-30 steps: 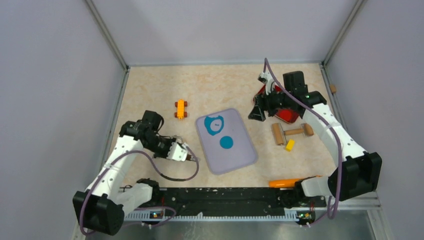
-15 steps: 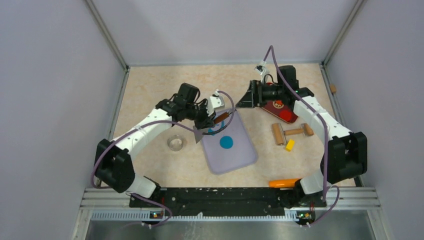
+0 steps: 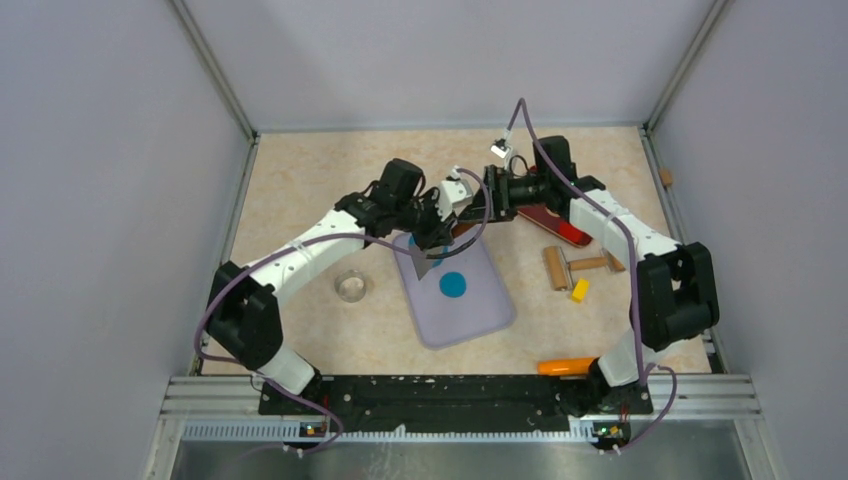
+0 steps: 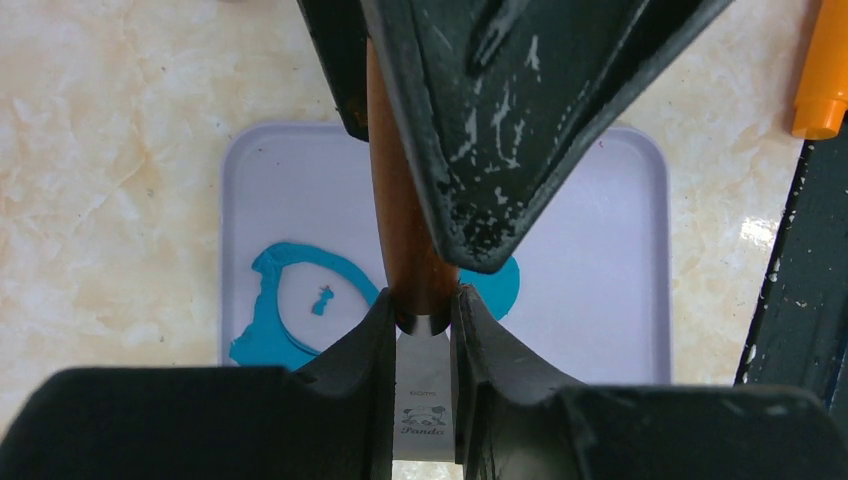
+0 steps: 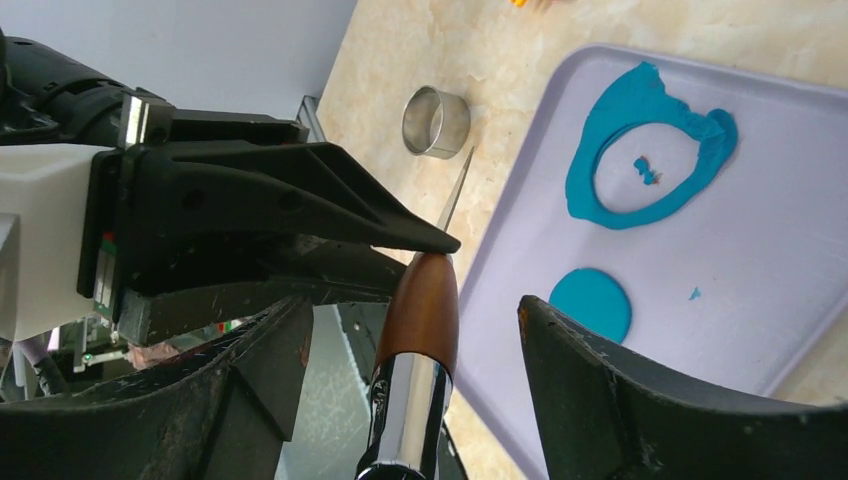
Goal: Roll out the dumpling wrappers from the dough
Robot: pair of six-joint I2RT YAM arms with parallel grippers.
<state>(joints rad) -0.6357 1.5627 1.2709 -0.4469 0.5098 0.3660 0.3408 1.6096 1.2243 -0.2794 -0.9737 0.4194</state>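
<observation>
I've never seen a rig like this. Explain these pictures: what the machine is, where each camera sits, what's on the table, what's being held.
It is a two-armed robot bolted at the near edge of a table. One picture looks down from above; the other two come from a camera on each wrist. On the lavender mat lie a round teal dumpling wrapper and the dough, which has a hole cut in it. Off the mat sit a metal ring cutter and a wooden roller. The left gripper is clamped on a wooden-handled scraper. The right gripper is open, straddling the handle.
</observation>
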